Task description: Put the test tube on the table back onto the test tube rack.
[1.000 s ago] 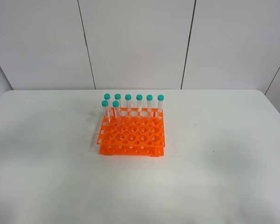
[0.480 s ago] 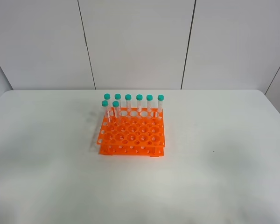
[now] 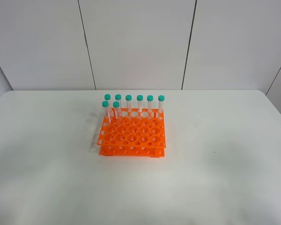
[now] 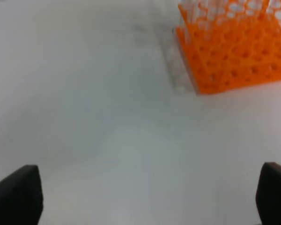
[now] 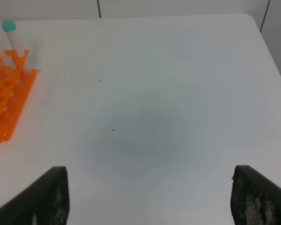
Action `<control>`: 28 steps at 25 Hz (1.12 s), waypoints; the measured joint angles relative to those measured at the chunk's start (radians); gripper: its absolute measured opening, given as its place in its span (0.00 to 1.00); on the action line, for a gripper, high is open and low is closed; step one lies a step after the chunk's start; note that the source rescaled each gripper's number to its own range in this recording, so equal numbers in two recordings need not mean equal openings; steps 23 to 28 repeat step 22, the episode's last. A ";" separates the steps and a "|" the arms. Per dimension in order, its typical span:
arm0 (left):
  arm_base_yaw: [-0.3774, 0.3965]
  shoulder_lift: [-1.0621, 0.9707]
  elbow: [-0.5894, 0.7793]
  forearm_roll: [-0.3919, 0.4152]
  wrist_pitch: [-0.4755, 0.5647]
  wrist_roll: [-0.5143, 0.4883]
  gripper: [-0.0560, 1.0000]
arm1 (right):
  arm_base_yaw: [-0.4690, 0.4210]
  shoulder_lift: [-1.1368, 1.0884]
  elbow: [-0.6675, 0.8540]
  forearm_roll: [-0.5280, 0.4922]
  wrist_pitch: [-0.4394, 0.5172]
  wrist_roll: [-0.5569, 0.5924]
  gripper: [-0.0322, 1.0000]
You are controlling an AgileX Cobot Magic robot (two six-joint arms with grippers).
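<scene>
White tabletop [image 3: 215, 183] fills the scene, unchanged from a second ago: all eight teal-capped tubes [image 3: 129, 103] already stand in the orange rack [image 3: 132, 136], six along its 12 o'clock edge, two at 10 o'clock. No tube lies loose, so the task looks finished. Left gripper [image 4: 145, 194] and right gripper [image 5: 150, 197] hang wide apart, empty; nothing obstructs.

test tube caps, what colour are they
Teal on every test tube cap; it shows best in the exterior high view.
</scene>
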 joint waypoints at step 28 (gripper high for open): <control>0.000 -0.002 0.000 0.000 0.000 -0.002 1.00 | 0.000 0.000 0.000 0.000 0.000 0.003 0.86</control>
